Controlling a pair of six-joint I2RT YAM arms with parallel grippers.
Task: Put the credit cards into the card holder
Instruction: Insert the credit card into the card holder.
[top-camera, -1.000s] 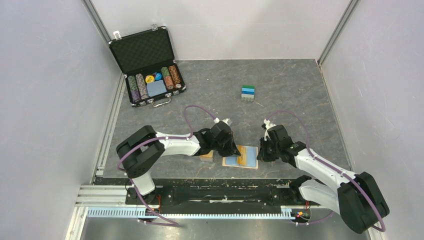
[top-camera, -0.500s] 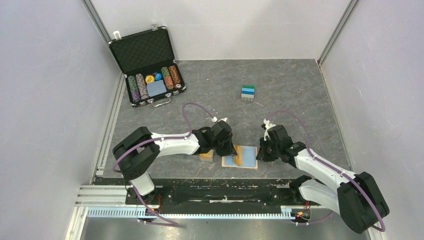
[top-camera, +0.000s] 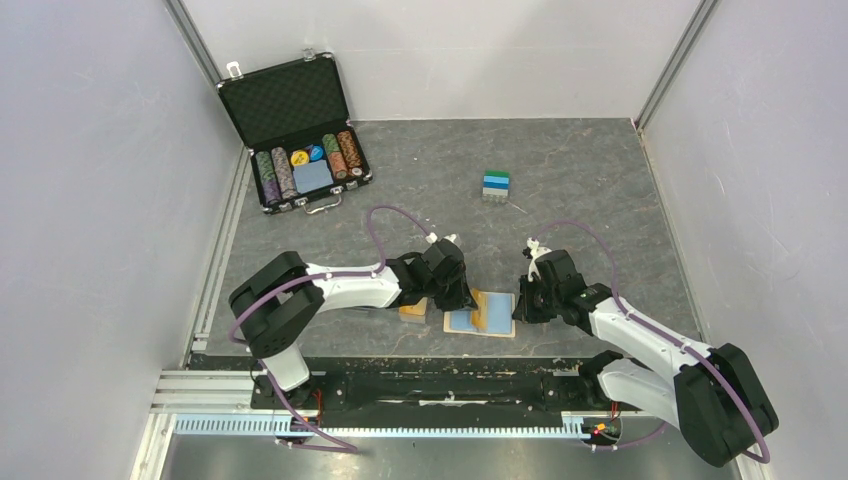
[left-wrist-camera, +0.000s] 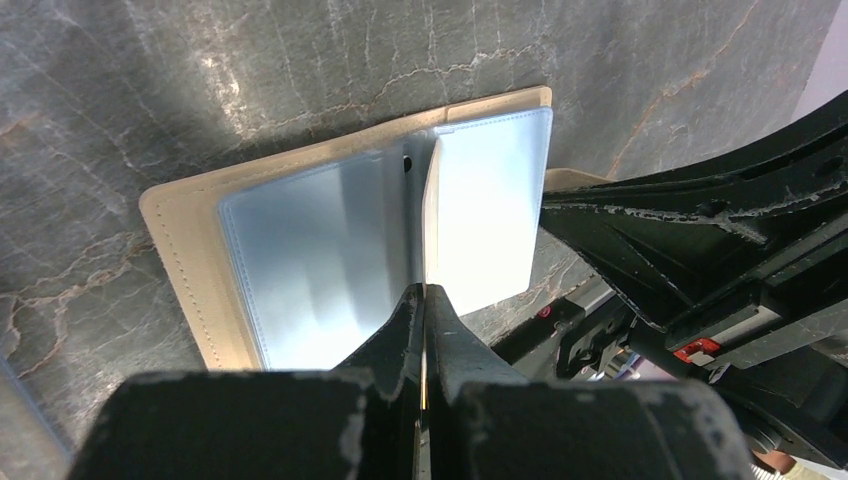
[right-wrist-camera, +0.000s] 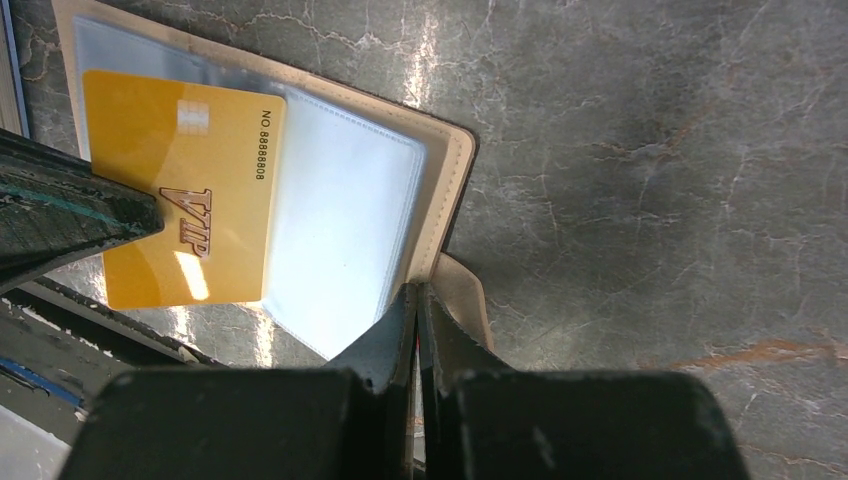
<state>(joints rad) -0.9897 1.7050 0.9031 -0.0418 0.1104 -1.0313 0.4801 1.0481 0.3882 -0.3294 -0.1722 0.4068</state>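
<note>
The tan card holder (top-camera: 497, 318) lies open near the table's front edge, its clear sleeves (left-wrist-camera: 320, 260) facing up. My left gripper (top-camera: 469, 302) is shut on a gold credit card (right-wrist-camera: 185, 190) printed VIP. The card stands tilted over the sleeves by the holder's middle fold, and shows edge-on (left-wrist-camera: 428, 215) in the left wrist view. Whether its far end sits inside a sleeve I cannot tell. My right gripper (top-camera: 525, 305) is shut, and its tips (right-wrist-camera: 417, 288) rest on the holder's right edge beside the snap tab (right-wrist-camera: 462, 295).
A small orange box (top-camera: 413, 313) lies just left of the holder, partly under my left arm. A small blue, green and white stack (top-camera: 496, 185) sits mid-table. An open black chip case (top-camera: 295, 130) stands at the back left. Grey walls enclose the table.
The left arm shifted slightly and came back, with the gold card still over the holder's sleeves. The right arm and the holder have not moved.
</note>
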